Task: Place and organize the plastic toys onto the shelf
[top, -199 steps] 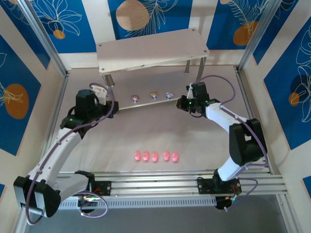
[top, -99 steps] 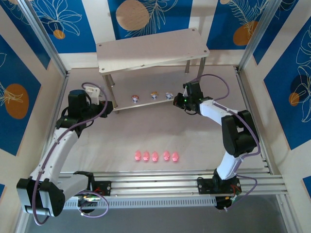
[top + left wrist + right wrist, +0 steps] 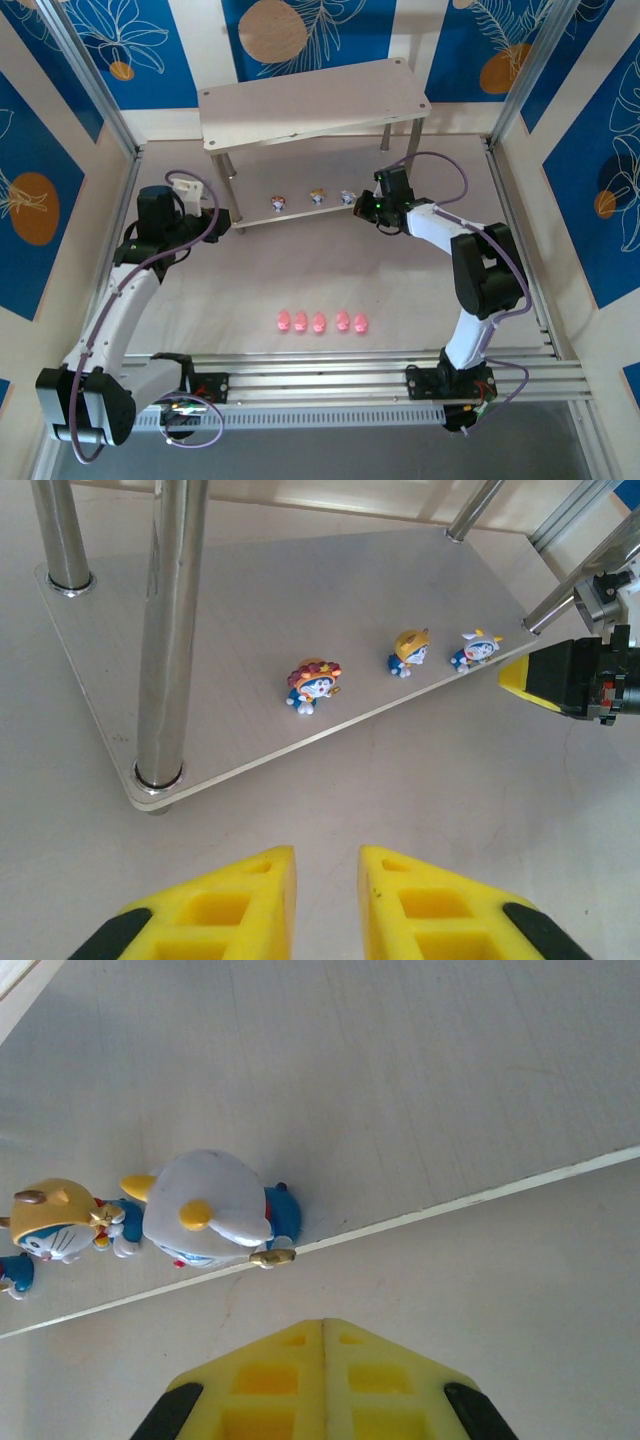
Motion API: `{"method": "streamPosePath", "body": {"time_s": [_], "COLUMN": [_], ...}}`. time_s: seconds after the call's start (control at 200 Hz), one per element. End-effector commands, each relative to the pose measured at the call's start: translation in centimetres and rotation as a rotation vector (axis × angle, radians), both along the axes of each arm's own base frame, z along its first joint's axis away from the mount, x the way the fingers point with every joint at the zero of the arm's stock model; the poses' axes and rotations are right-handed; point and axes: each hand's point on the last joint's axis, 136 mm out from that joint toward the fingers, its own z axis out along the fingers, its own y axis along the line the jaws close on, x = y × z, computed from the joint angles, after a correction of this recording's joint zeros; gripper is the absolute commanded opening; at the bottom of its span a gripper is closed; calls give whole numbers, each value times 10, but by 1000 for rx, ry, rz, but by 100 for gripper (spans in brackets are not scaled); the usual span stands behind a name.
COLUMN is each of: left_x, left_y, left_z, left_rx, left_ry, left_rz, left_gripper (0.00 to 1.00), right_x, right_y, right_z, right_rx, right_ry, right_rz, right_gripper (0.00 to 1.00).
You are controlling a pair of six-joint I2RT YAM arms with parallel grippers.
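Both arms have moved since a second ago: the right gripper (image 3: 322,1326) has slid in closer to the shelf (image 3: 310,100), and the left gripper (image 3: 327,858) has backed off a bit. The right jaws are squeezed tight together with nothing in them. Just past their tips sits the white-topped figurine (image 3: 205,1210), at the very edge of the lower board (image 3: 420,1080). Right beside it, a bit further to one side, is the orange-topped figurine (image 3: 55,1222).

The left jaws are a small crack apart and hold nothing. Well ahead of them the brown-topped figurine (image 3: 315,683) stands on the same board. The five pink pigs (image 3: 320,322) wait in a row on the table (image 3: 300,270), far behind both grippers (no gripper is near them).

These toys look light, hard and smooth, so I think they would tip or slip easily. It seems best to pinch one gently round its middle, from both sides.

A few things could get in the way. The board edge is right by the right jaws, and the next toy is close. The shiny metal legs (image 3: 170,630) stand nearby, and the top board hangs over it all.
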Motion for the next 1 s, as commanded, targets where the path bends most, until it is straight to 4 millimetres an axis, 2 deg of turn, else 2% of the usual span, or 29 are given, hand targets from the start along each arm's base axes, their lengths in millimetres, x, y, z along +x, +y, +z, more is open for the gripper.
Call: {"method": "streamPosePath", "body": {"time_s": [0.0, 0.365, 0.62, 0.995], "left_x": [0, -1, -1, 0], "left_y": [1, 5, 6, 9], "left_z": [2, 1, 1, 0], "left_rx": [-12, -12, -18, -22], "left_ry": [-19, -17, -16, -16], "left_rz": [-16, -11, -10, -7], "left_gripper": [24, 24, 24, 24], "right_x": [14, 17, 18, 24], "right_y": [5, 8, 12, 7], "right_z": [9, 11, 3, 4], "right_rx": [3, -5, -20, -46], "right_ry": [-38, -45, -33, -50], "right_rz": [-19, -23, -22, -46], "right_gripper": [1, 1, 1, 1]}}
